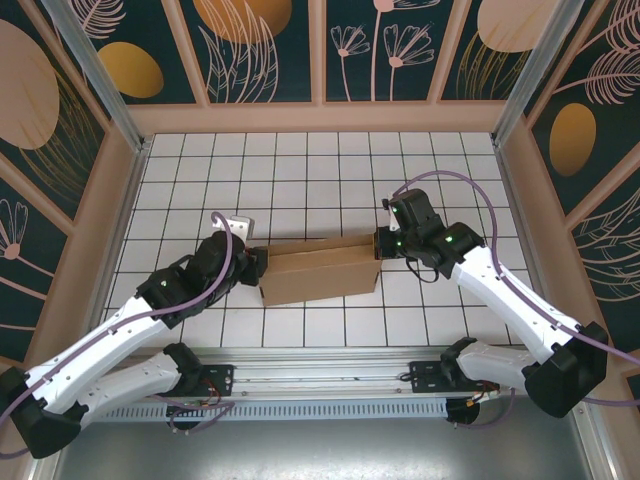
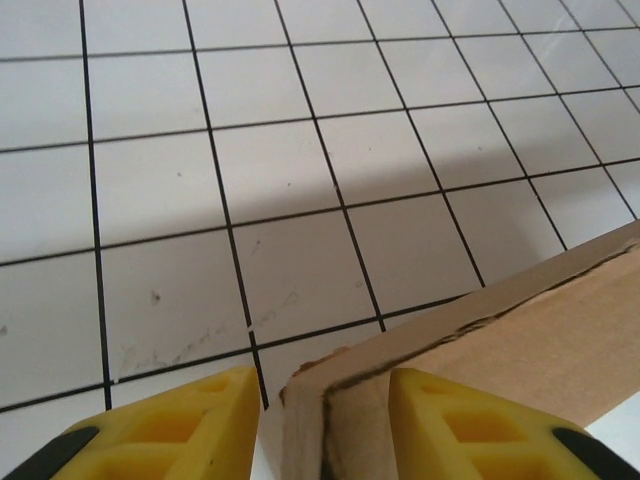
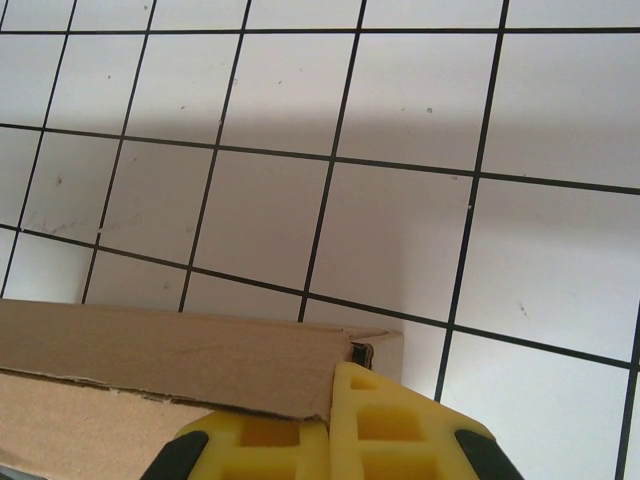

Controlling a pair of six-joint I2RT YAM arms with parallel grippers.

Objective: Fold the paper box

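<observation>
Now the paper box (image 1: 320, 272) stands as a low rectangular shape on the counter (image 1: 200, 170), with its long side across the arms. At the box's left end the left fingers (image 2: 180, 425) stand on either side of the end wall, released, with a gap beside one of them. At the box's far right corner the right fingers (image 3: 390, 420) are clenched on a thin cardboard edge. I judge one risk: with only one end pinched, a pull from the right could swivel the box or let the left wall spring outward. The wrist views show the gap and the pinch, while the top view gives the whole box between both arms.
</observation>
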